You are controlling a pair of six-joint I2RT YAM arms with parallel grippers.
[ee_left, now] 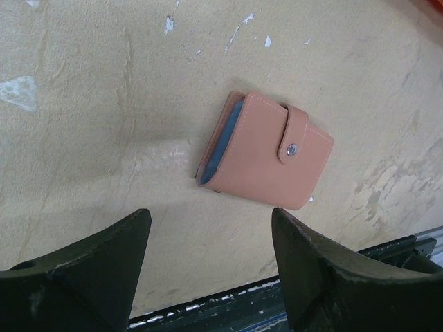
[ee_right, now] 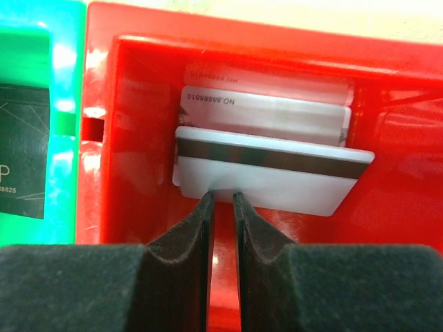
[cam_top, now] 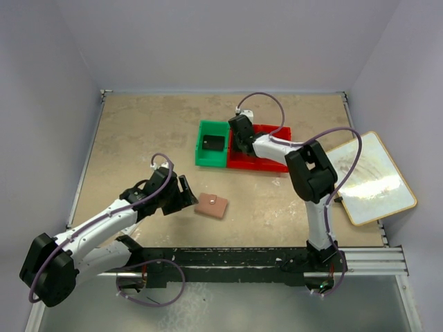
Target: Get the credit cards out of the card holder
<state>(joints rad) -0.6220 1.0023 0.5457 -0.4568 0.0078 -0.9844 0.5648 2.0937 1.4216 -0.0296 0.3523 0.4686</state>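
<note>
The card holder (cam_top: 212, 205) is a reddish-brown folding wallet lying flat and snapped shut on the table; in the left wrist view (ee_left: 266, 152) its blue lining shows at one edge. My left gripper (cam_top: 190, 194) is open and empty just left of it, a little above the table, with the holder beyond its tips (ee_left: 210, 213). My right gripper (cam_top: 243, 147) is down inside the red bin (cam_top: 277, 131). Its jaws (ee_right: 222, 195) stand a narrow gap apart at the near edge of a white card with a dark stripe (ee_right: 277, 180), which lies on one other white card.
A green bin (cam_top: 201, 149) touches the red bin's left side and holds a black card (cam_top: 213, 143), also seen in the right wrist view (ee_right: 24, 166). A wood-framed white board (cam_top: 370, 176) lies at the right. A black rail (cam_top: 235, 259) runs along the near edge.
</note>
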